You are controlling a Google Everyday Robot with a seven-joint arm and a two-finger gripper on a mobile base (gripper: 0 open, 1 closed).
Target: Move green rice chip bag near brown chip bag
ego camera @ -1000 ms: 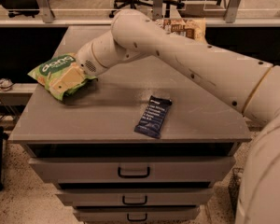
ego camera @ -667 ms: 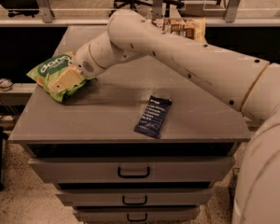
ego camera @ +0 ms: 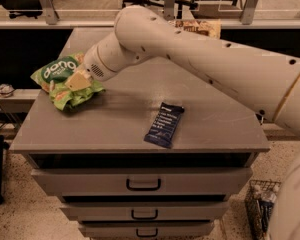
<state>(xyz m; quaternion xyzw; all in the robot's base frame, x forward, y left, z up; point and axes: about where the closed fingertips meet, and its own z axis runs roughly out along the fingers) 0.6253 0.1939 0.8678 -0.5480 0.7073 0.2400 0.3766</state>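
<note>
The green rice chip bag [ego camera: 62, 79] lies crumpled at the left end of the grey cabinet top [ego camera: 115, 119]. My gripper [ego camera: 78, 81] is down on the bag's right part, at the end of the white arm that reaches in from the right. The brown chip bag [ego camera: 199, 28] lies at the far back edge of the top, right of centre, and the arm hides most of it. The two bags are far apart.
A flat dark blue bar wrapper [ego camera: 164, 125] lies near the front edge, right of centre. Drawers [ego camera: 142, 184] sit below the top. A wire basket [ego camera: 260, 206] stands on the floor at the right. Office chairs and a rail stand behind.
The arm has shifted slightly to the right over the green bag. The bag and the blue wrapper stay in place.
</note>
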